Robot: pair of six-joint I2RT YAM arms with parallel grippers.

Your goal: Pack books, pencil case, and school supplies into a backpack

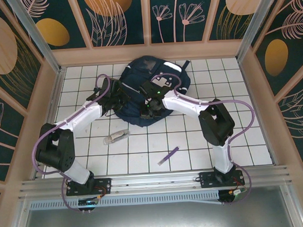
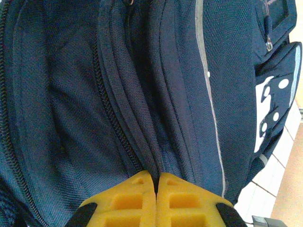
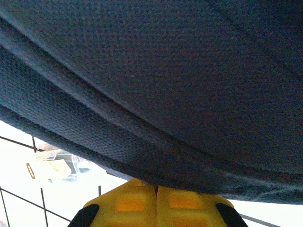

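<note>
While a clear packet [image 1: 116,137] lies left of the table's [image 1: 243,139] middle, the left gripper [image 2: 156,177] is pinched shut on a zipper fold of the navy backpack [image 1: 144,68] by the far edge. The right gripper [image 3: 156,189] is clamped on its hem, and a purple pen [image 1: 168,156] lies near the front edge.

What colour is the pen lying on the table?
Purple; the pen shows best in the top external view.

White-and-black arms [image 1: 83,116], purple cables [image 1: 251,114], yellow tool fingers [image 2: 128,201]
</note>
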